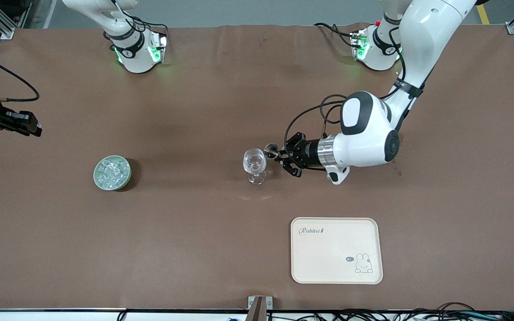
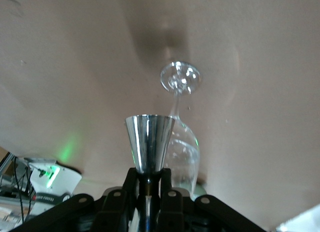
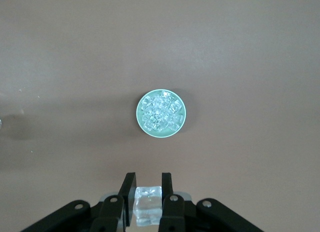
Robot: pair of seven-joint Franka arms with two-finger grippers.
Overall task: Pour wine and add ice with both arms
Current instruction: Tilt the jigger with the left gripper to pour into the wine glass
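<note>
**Table stock: two arms, one glass, one bowl of ice, one tray**

1. Left gripper. It is turned sideways just beside the bowl of the stemmed glass, toward the left arm's end of the table. The fingers are clamped on the thin stem of a small metal measuring cup. In the left wrist view the cup's cone flares away from the jaws, its mouth toward the glass.

2. Stemmed glass. Clear, upright on the brown table, near the middle. The cup's rim sits right beside the glass's bowl; I cannot tell whether they touch.

3. Right gripper. It hangs high at the right arm's end of the table, seen only at the very edge of the front view. The fingers are closed on one ice cube, which shows between them in the right wrist view. The green bowl lies on the table below that camera.

4. Green bowl. Small and round, on the table toward the right arm's end, well apart from the glass. It holds the ice, a heap of small clear cubes.

5. Cream tray. Rectangular with rounded corners, printed with "Rabbit" and a small rabbit drawing. It lies nearer to the front camera than the glass, toward the left arm's end.
</note>
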